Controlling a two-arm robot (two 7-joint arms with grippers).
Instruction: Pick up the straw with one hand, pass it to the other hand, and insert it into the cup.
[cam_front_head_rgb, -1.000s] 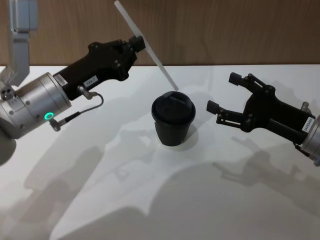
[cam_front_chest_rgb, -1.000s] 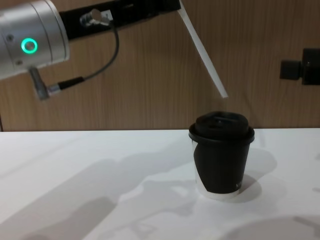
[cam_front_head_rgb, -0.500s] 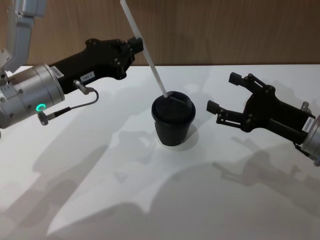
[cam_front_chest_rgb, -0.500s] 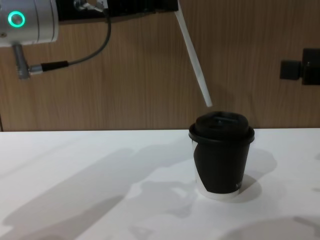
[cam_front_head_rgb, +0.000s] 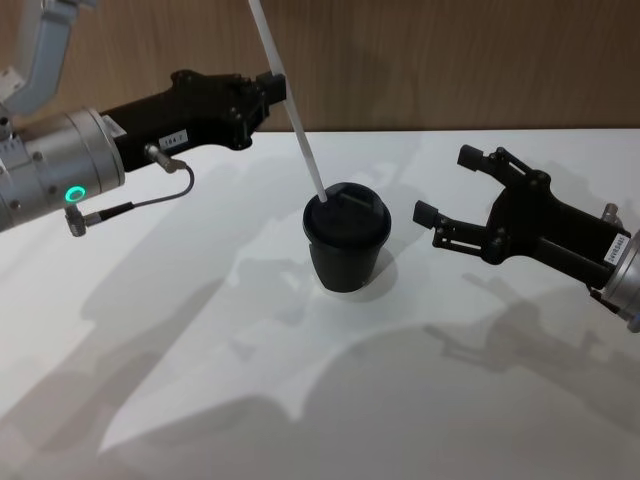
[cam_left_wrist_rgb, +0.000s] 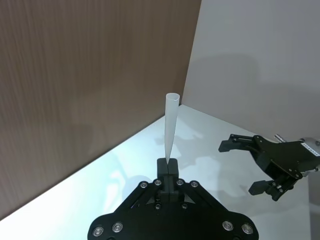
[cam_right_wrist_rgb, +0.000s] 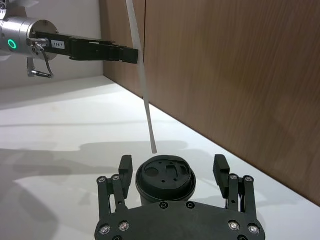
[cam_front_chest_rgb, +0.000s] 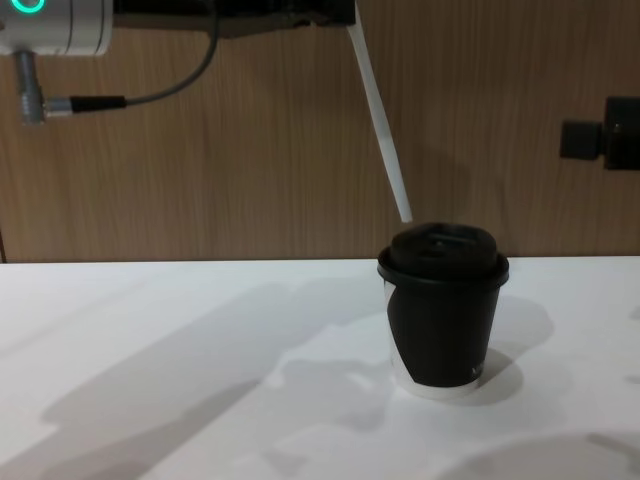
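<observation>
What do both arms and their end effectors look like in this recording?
Left end effector: black, slim fingers, white numbered label, silver cylindrical wrist with a green glowing ring and a dark cable. Right end effector: black, linkage-style fingers with square pads, white label beside a silver wrist.

The black lidded paper cup (cam_front_head_rgb: 346, 245) stands on the white table (cam_front_head_rgb: 200, 400). The thin white straw (cam_front_head_rgb: 290, 110) slants above its left edge, held up-left by the black left gripper (cam_front_head_rgb: 272, 88). The black right gripper (cam_front_head_rgb: 447, 185) hangs right of the cup, apart.
</observation>
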